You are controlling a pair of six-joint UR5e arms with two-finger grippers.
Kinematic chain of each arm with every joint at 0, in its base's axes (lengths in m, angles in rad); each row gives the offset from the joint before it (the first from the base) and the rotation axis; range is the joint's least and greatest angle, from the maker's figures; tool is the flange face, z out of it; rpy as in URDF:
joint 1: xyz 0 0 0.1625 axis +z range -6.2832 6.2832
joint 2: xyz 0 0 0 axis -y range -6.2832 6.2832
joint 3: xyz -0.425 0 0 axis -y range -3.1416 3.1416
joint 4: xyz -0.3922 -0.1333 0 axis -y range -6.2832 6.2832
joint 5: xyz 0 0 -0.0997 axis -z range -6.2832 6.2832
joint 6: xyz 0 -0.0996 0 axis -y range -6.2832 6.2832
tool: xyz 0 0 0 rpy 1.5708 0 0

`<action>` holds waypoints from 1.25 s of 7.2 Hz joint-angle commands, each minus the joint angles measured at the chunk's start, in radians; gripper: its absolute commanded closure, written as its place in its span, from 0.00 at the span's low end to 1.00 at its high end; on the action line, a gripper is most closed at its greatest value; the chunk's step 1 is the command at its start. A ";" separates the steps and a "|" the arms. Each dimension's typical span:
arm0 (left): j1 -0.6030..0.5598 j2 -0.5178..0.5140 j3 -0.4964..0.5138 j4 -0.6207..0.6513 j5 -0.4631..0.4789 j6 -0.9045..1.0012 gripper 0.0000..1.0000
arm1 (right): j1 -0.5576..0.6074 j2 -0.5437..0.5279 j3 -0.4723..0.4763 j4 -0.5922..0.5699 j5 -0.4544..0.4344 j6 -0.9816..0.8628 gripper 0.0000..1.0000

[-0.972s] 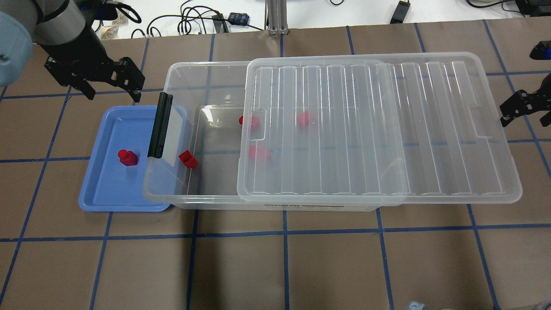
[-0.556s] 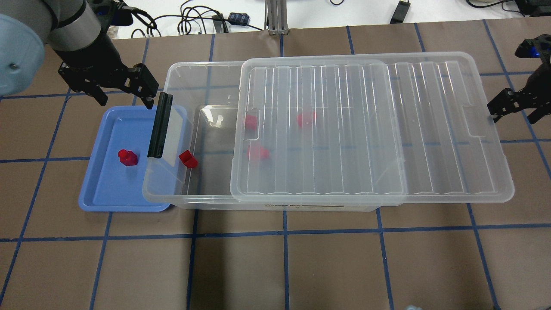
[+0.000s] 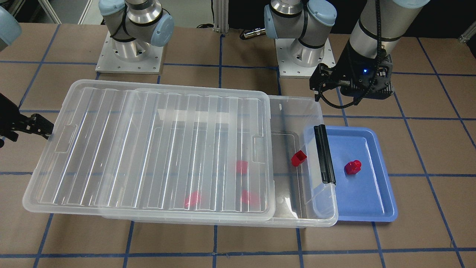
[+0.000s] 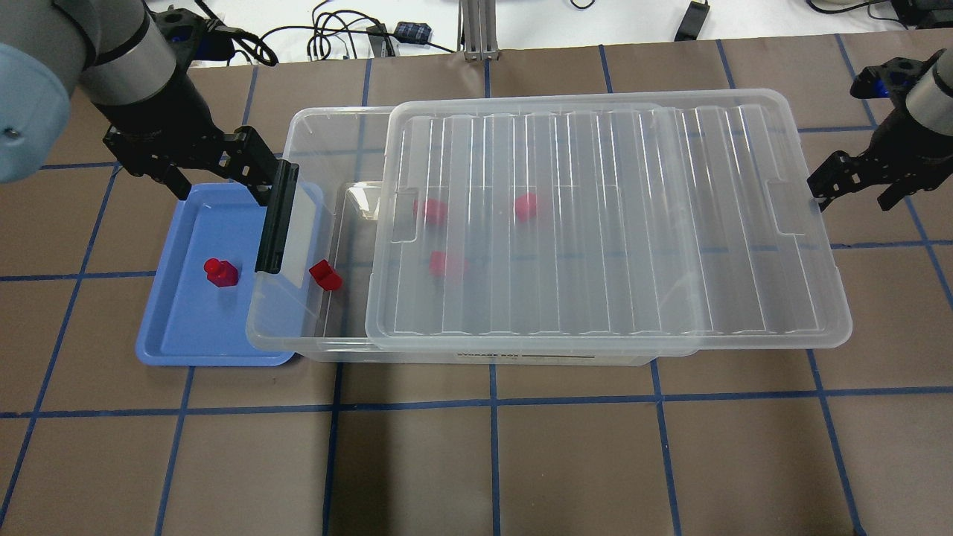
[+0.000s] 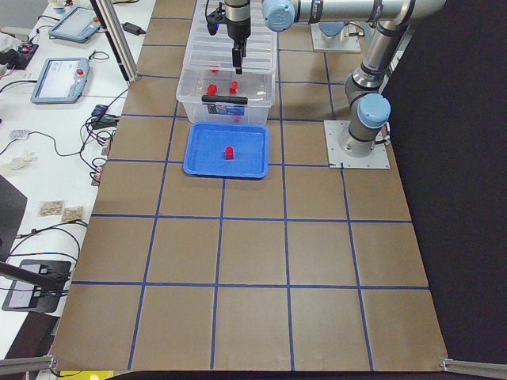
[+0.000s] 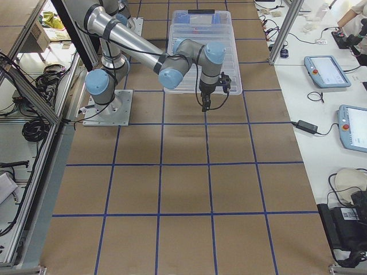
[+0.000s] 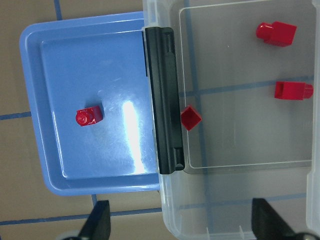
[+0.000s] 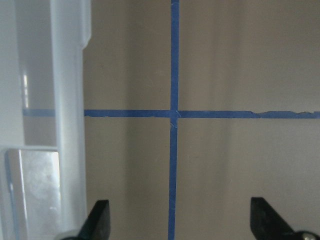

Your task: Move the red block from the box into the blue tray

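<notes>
**Front-facing view.** Showed the red block point(image 3: 352, 167) on the bare floor of the blue tray point(image 3: 386, 178), apart from every rim and from the box point(image 3: 293, 111), with the box's black latch point(image 3: 324, 154) overhanging the tray. Read as stud uppermost.

**Overhead view.** Gave the stud leaning outward from the picture's middle, as in the view opposite; hence judged upright, long axis vertical. Found the left gripper point(image 4: 220, 187) spread wide over the tray's far rim, holding nothing. Found the right gripper point(image 4: 852, 195) likewise spread and empty, just beside the short edge of the lid point(image 4: 595, 223).

**Left side view.** Reduced the block to a red speck mid-tray.

**Right side view.** Gave no sight of it.

**Left wrist view.** Caught gloss on the plastic. Judged light, rigid and somewhat slippery. Best pinched across two flat opposite sides of the body, below the round stud.

**Right wrist view.** Showed only the lid's edge, the table point(image 8: 225, 75), and fingertips far apart.
</notes>
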 commanded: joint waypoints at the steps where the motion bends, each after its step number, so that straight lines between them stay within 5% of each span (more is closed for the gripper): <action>1: 0.009 0.002 -0.008 -0.006 -0.015 -0.010 0.00 | 0.059 0.001 -0.001 0.000 -0.003 0.036 0.00; 9: 0.009 0.001 -0.012 -0.004 -0.038 -0.019 0.00 | 0.174 -0.001 0.001 0.011 0.002 0.132 0.00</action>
